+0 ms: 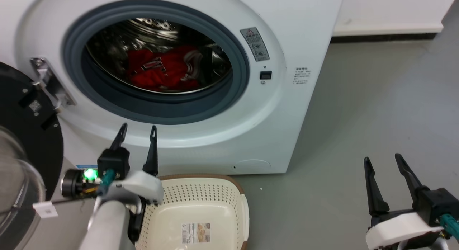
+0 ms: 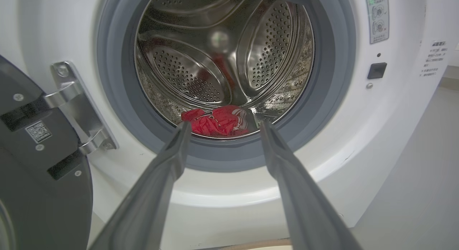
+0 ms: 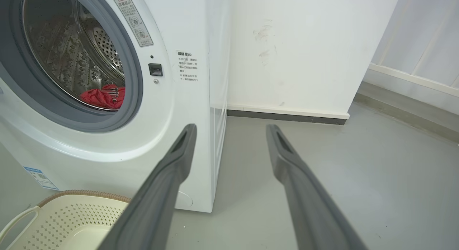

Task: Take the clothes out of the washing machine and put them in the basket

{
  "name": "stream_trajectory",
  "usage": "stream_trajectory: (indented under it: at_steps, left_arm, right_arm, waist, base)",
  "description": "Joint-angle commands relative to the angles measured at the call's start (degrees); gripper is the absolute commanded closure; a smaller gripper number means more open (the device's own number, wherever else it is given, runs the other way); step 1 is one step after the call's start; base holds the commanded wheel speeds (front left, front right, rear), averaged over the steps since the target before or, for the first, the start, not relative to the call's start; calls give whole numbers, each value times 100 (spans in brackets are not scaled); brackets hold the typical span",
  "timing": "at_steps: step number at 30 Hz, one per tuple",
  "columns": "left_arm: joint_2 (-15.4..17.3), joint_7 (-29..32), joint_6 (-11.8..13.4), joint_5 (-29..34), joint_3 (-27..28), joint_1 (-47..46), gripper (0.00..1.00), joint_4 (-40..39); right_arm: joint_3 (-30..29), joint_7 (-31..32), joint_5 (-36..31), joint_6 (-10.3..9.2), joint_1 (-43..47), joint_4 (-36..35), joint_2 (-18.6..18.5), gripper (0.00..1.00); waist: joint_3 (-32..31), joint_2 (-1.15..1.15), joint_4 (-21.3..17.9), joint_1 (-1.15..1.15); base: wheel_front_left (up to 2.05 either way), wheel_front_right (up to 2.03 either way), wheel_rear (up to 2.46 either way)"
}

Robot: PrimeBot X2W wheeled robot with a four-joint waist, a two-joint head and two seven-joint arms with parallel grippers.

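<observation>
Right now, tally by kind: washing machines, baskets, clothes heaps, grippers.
Washing machine: 1
Basket: 1
Red clothes heap: 1, in the drum; garment count unclear
Grippers: 2, left gripper and right gripper, both open
Total: 5

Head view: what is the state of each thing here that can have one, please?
washing machine, its door swung open.
clothes, lying in the drum, not gripped.
basket, upright on the floor, no clothes visible inside.
left gripper, open, empty.
right gripper, open, empty.
</observation>
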Motion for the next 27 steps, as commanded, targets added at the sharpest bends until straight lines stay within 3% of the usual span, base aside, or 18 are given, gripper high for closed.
stream_trajectory:
  at_steps: [1,14,27]
  left_arm:
    - [74,26,-22,17,17,-294,0,134]
    - [807,569,-170,241,-9,-2261,0,1212]
    - [1762,1836,-500,668,-299,-4128,0,1800]
  right_arm:
    - [27,-7,42,-2,-152,-78,13,0]
    - [229,-317,277,-3,-814,89,14,0]
    - [633,-816,780,-3,-1527,785,14,0]
  waist:
    - [294,0,-204,0]
    - [1570,0,-906,0]
    - [2636,0,-1583,0]
  base:
    - [0,0,0]
    - [0,0,0]
    - [0,0,0]
